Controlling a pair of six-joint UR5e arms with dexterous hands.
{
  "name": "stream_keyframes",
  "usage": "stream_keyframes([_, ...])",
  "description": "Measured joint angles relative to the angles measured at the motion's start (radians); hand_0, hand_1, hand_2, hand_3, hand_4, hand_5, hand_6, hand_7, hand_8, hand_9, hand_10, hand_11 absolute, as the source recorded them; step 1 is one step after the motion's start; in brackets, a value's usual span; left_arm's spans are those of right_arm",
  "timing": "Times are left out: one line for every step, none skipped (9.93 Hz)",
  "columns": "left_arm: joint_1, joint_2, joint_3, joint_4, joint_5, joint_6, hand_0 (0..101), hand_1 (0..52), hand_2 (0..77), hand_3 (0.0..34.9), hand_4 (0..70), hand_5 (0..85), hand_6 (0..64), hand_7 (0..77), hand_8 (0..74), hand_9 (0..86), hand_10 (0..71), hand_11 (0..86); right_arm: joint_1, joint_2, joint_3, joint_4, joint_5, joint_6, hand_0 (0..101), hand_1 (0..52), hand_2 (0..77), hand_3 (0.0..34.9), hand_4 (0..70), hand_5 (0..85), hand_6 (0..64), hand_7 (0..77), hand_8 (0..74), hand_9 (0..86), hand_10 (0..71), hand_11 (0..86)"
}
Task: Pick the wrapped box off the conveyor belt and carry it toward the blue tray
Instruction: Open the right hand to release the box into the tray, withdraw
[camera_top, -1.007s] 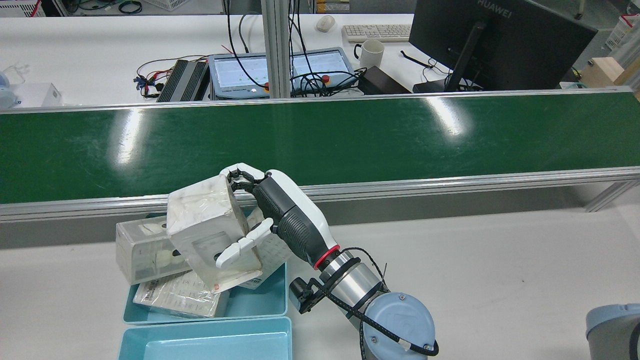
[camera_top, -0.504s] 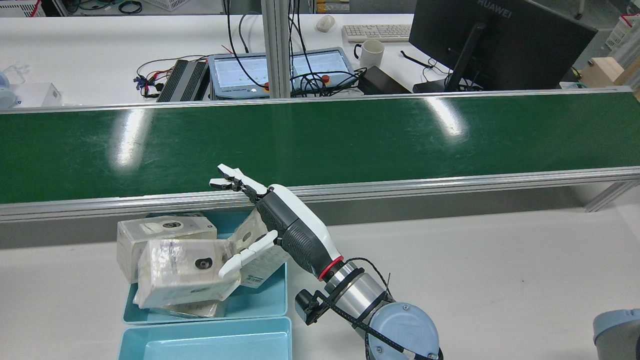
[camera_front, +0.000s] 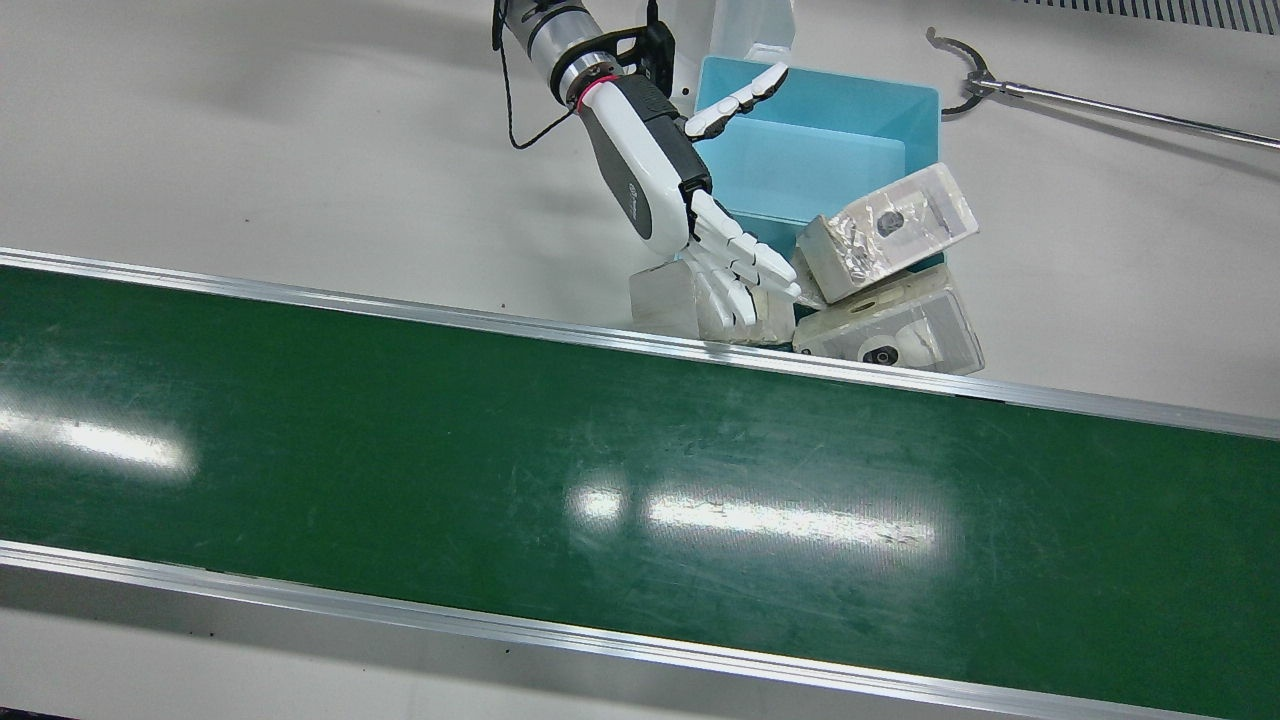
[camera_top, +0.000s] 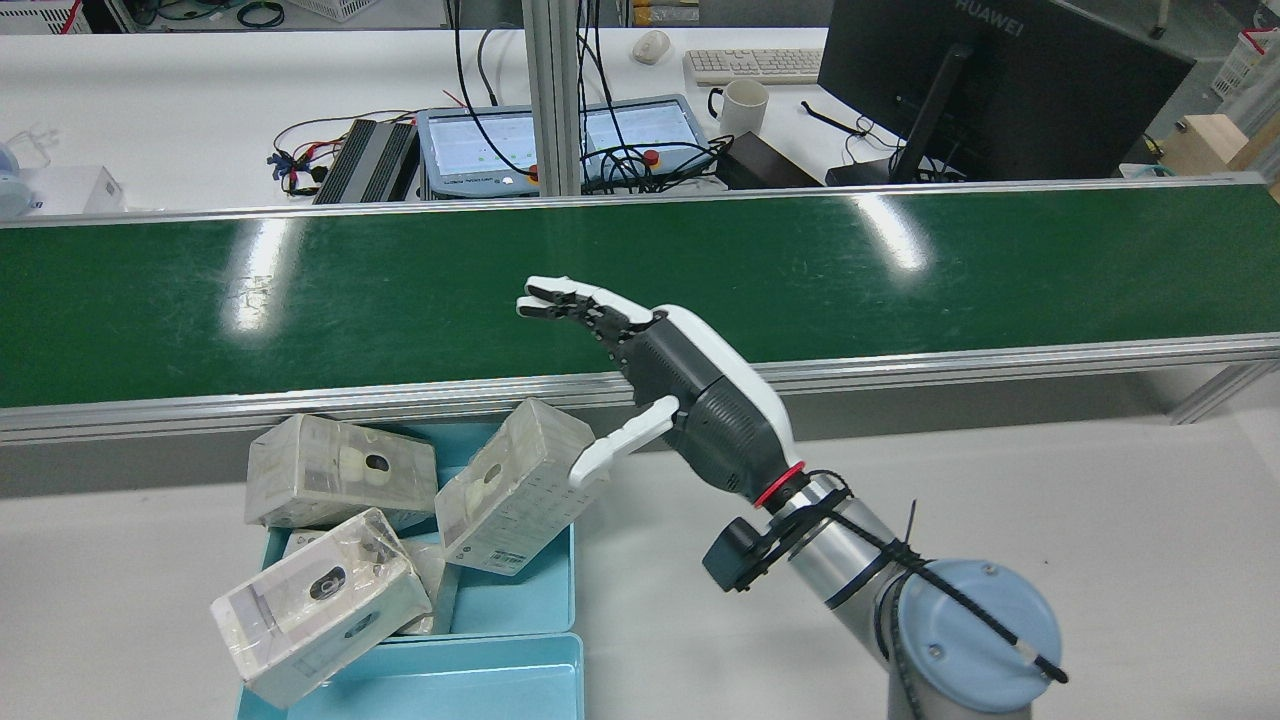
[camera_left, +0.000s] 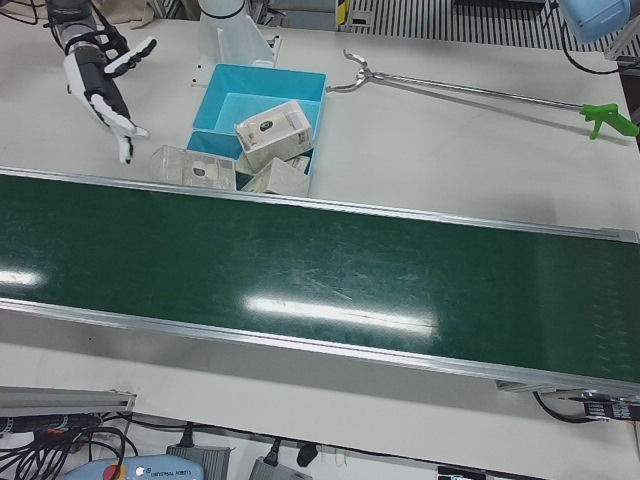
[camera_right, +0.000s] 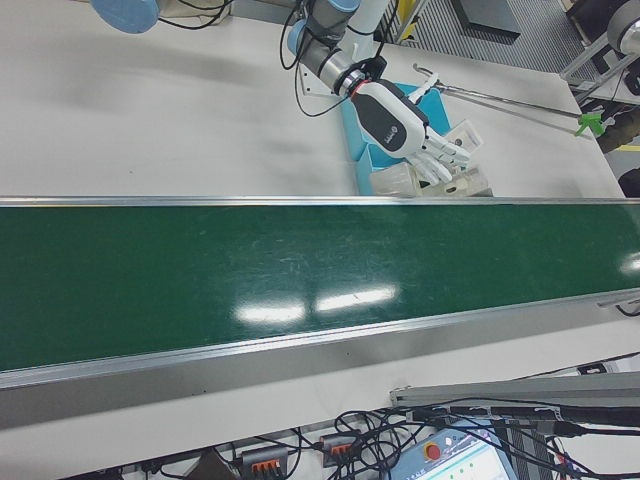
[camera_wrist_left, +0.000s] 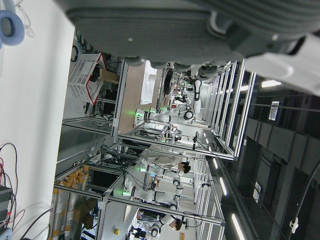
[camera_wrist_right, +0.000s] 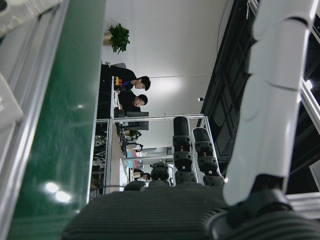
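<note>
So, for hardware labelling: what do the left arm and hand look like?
The left hand has a white shell, dark ribbed palm and white-and-black fingers, with a red ring at the wrist. The left arm is silver with a pale blue joint cap and a black cable.

A long grabber tool (camera_left: 470, 92) with a green handle (camera_left: 607, 119) lies on the white bench (camera_left: 420, 160). Beyond the far edge, a second bench carries a black monitor (camera_top: 1000, 85), a keyboard (camera_top: 752, 65), a mouse (camera_top: 651, 45), a white mug (camera_top: 742, 106), a tablet (camera_top: 560, 140) and tangled cables (camera_top: 300, 160).
</note>
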Motion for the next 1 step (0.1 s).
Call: stream_keyframes([0.000, 0.000, 0.000, 0.000, 0.000, 0.000, 0, 0.0, 0.5, 0.0, 0.0, 1.1, 0.0, 0.5, 0.5, 0.5, 0.0, 0.5, 0.056, -0.059, 0.040, -0.007, -0.011, 0.059, 47, 10.4, 1.1, 0.0, 14.7, 16.4, 10.9, 22.9, 8.2, 1.1, 0.0, 0.5])
